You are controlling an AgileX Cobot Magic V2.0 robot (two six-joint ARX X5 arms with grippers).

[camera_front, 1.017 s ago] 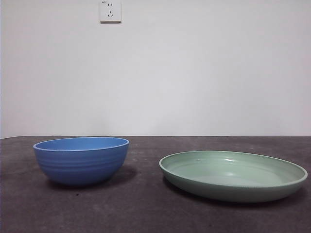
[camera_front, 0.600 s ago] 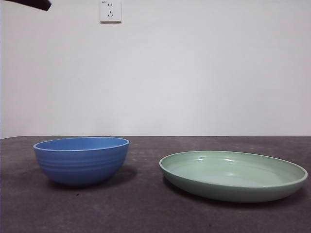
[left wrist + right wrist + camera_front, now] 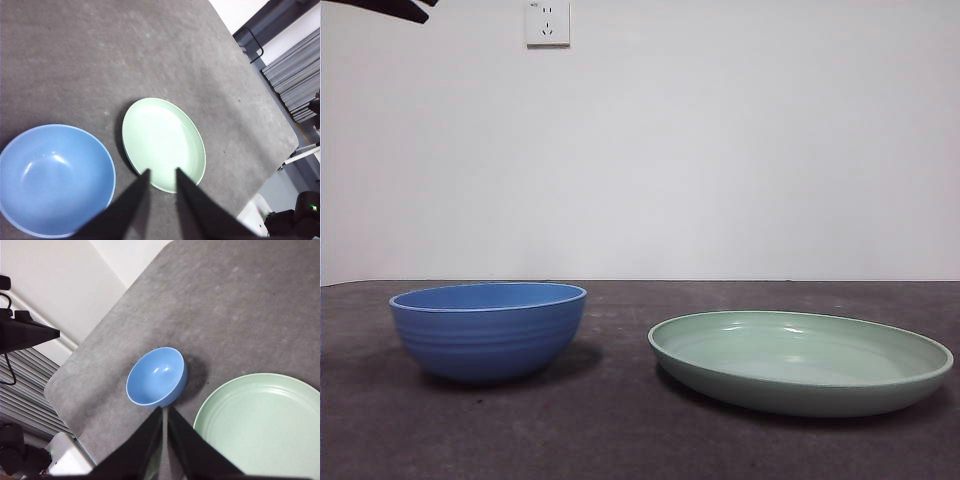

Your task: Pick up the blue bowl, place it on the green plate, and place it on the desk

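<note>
At left of your front view, the bowl (image 3: 488, 330): deep, medium blue, faintly ridged outside, upright and empty on the desk (image 3: 610, 430). At lower right, the plate (image 3: 800, 361): wide, shallow, pale mint green with a raised rim, lying flat, also empty. You see the two well apart.

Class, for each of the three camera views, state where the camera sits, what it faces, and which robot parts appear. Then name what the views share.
Front view: low, at desk height, looking level at the wall; a black arm tip shows top left.
Left wrist view: high above, looking down; left gripper open.
Right wrist view: high above, looking down; right gripper nearly closed.
Shared: blue bowl and green plate, apart, in all three.
</note>
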